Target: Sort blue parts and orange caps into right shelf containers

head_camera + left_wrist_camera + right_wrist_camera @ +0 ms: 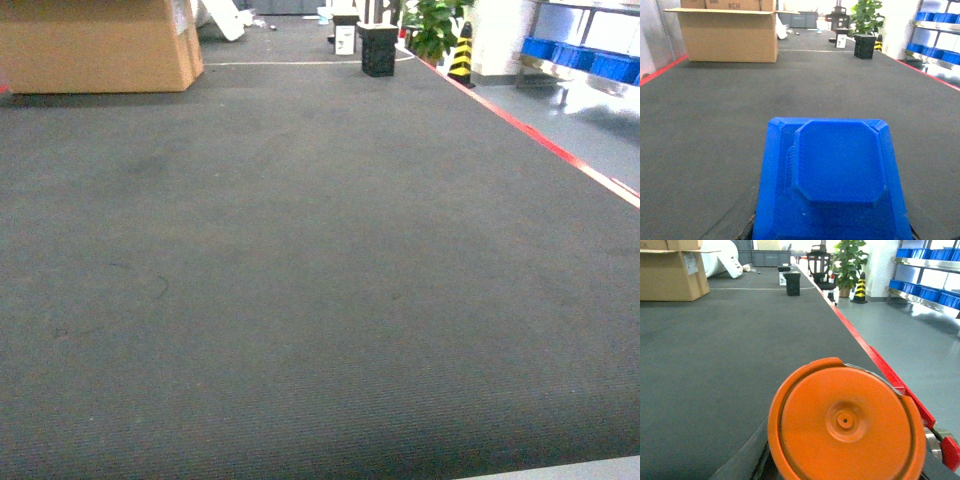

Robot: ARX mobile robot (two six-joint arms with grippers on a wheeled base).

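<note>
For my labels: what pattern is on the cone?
Yellow and black stripes on the cone; right wrist view.

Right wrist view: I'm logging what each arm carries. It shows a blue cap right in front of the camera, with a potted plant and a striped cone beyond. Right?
Not quite. In the right wrist view the cap is orange, not blue; the blue part appears in the left wrist view. The potted plant and striped cone do stand beyond, as you say.

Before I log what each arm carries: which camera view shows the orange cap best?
The right wrist view: the orange cap fills the lower frame, round, with a raised rim and a small centre hole. The gripper itself is hidden beneath it. The head view and left wrist view show nothing of it; the left wrist view shows only a blue part.
</note>
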